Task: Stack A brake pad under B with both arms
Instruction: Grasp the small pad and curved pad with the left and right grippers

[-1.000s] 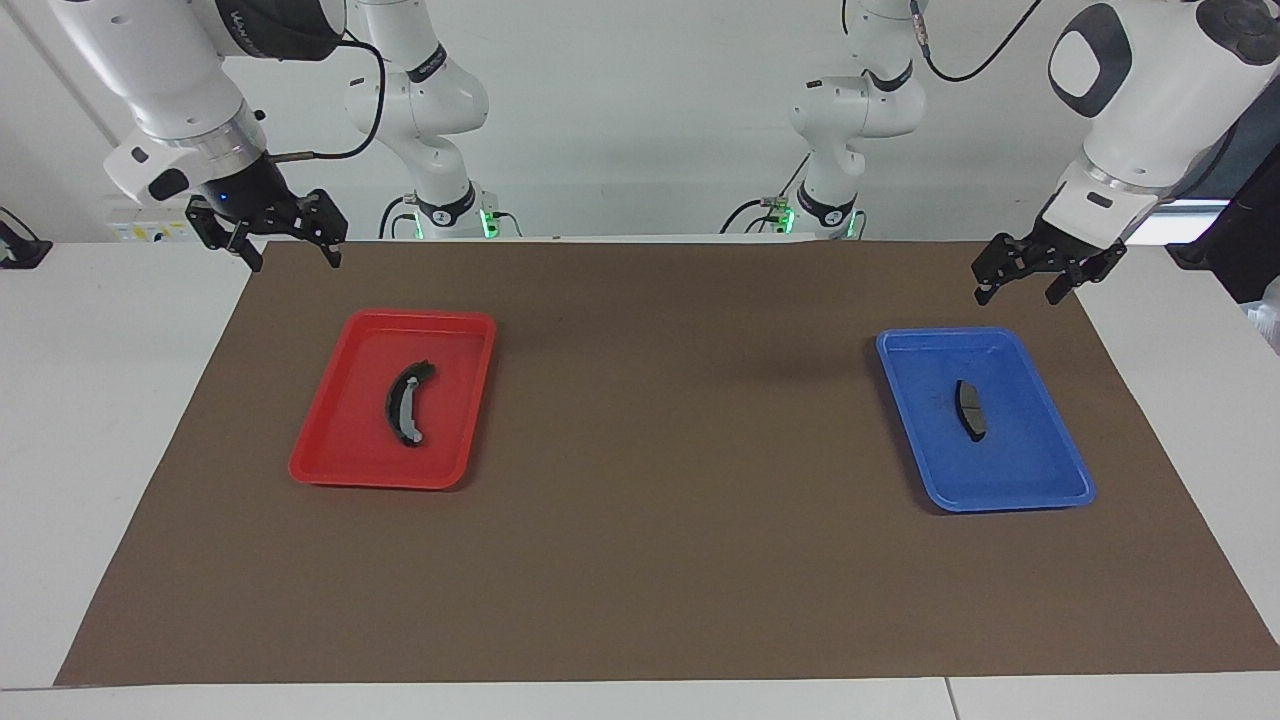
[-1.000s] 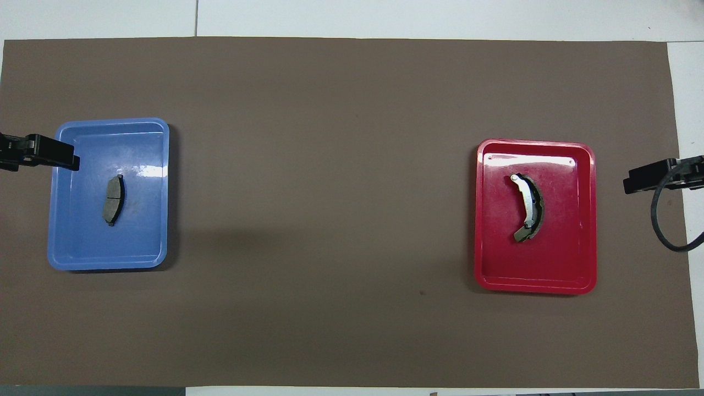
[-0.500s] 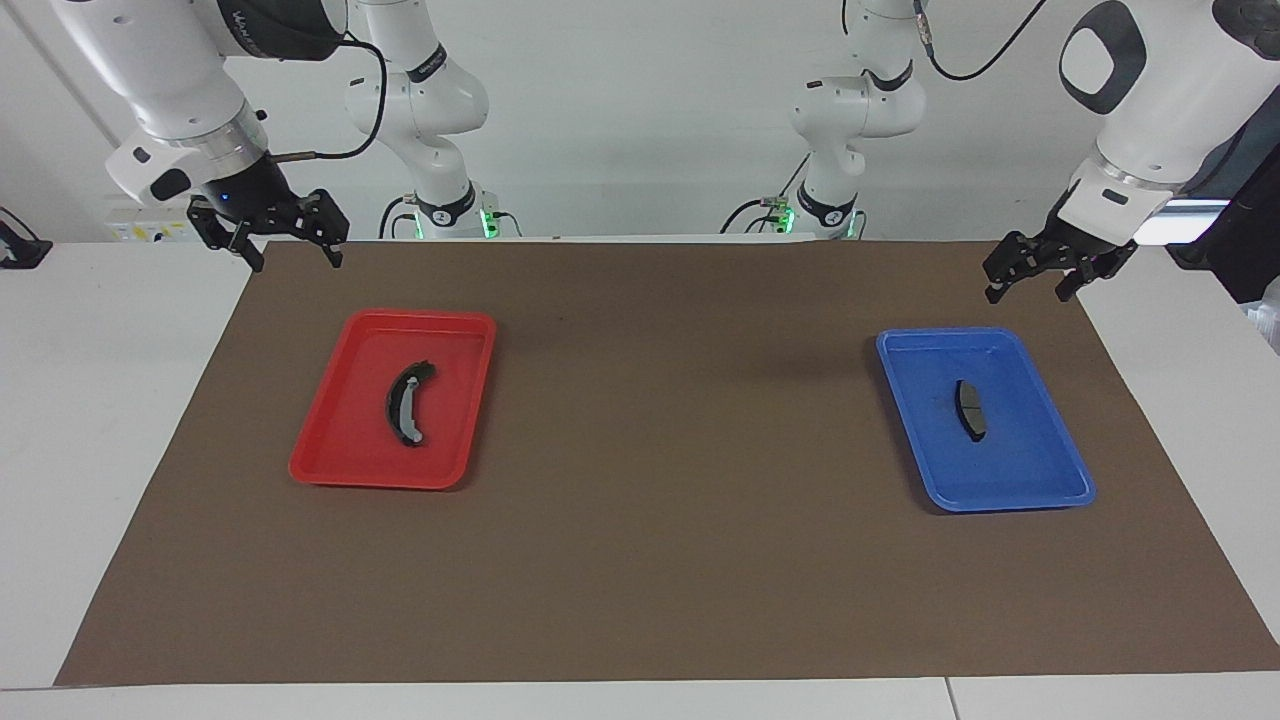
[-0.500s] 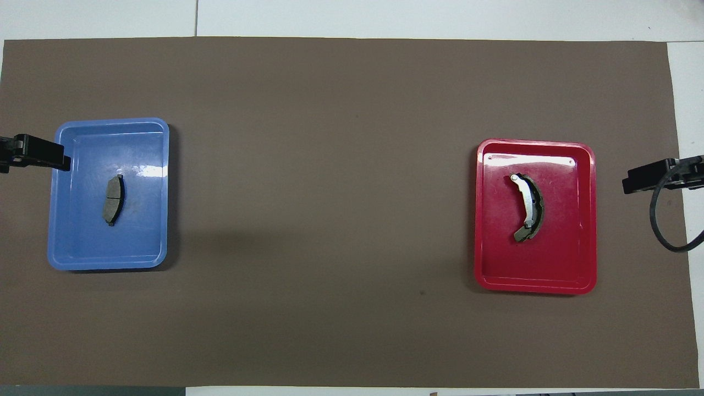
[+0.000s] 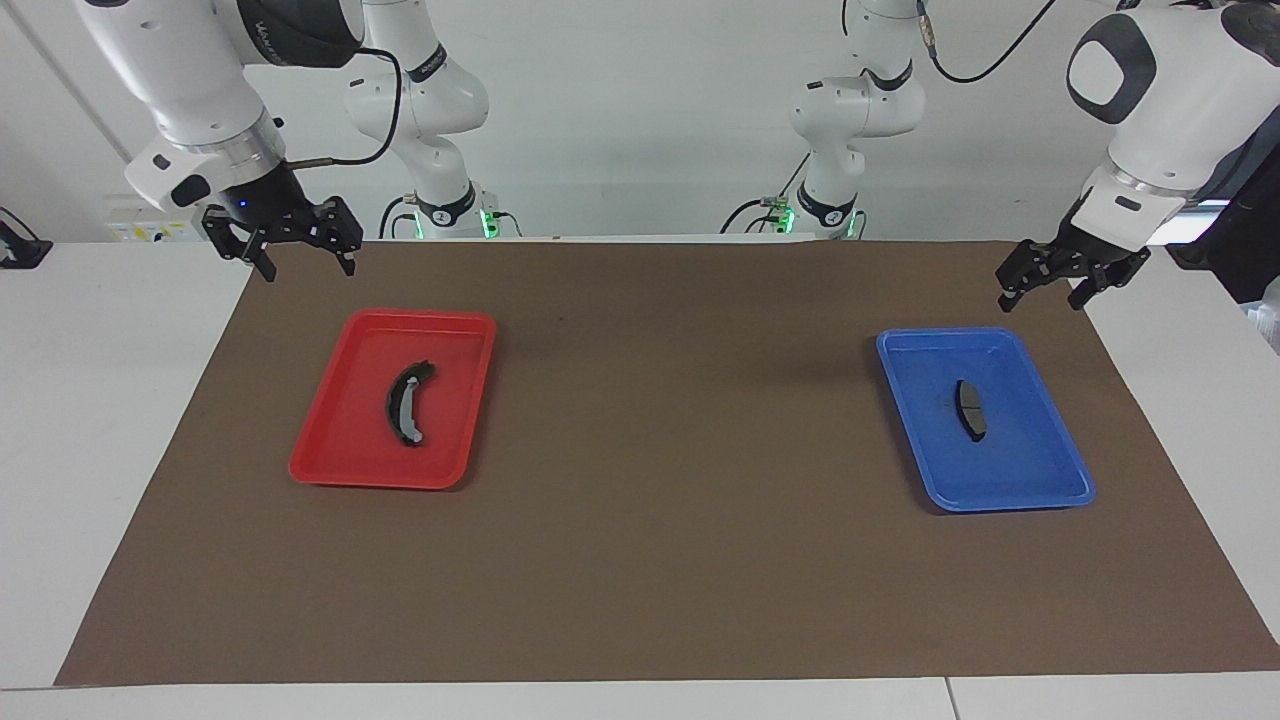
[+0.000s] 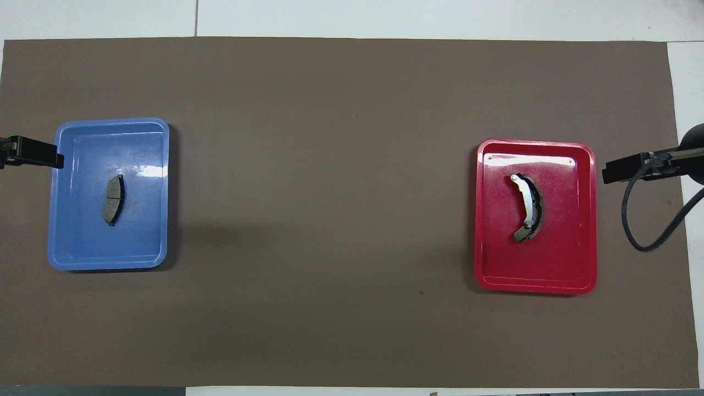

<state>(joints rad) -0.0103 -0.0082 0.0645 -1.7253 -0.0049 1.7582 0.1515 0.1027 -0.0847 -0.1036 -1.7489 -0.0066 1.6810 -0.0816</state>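
Facing view: a brown rectangular mat (image 5: 660,560) covers most of the white surface (image 5: 100,400), with white margin showing at both ends and along the edge farthest from the robots.

A brake pad, the short stubby dark grey pad with a thin groove across its middle (image 5: 970,409), lies flat near the centre of a blue rectangular plastic tray (image 5: 1040,480) toward the left arm's end. Bare tray floor shows all round it; it touches no wall.

B, the longer slim black crescent with a light grey strip along its face (image 5: 408,403), lies flat in a red rectangular plastic tray (image 5: 340,460) toward the right arm's end, also clear of every wall. In the overhead view it sits slightly toward the tray's half farthest from the robots (image 6: 528,208).

The two trays are well apart, with a wide stretch of bare mat between them.

The left claw (image 5: 1046,283) hangs in the air over the mat, near the blue tray's outer long side. Its fingers are spread and hold nothing.

The right claw (image 5: 308,262) hangs over the mat's right end, near the red tray's outer long side. Its fingers are spread wide and hold nothing. A black cable (image 6: 638,220) loops from its wrist.
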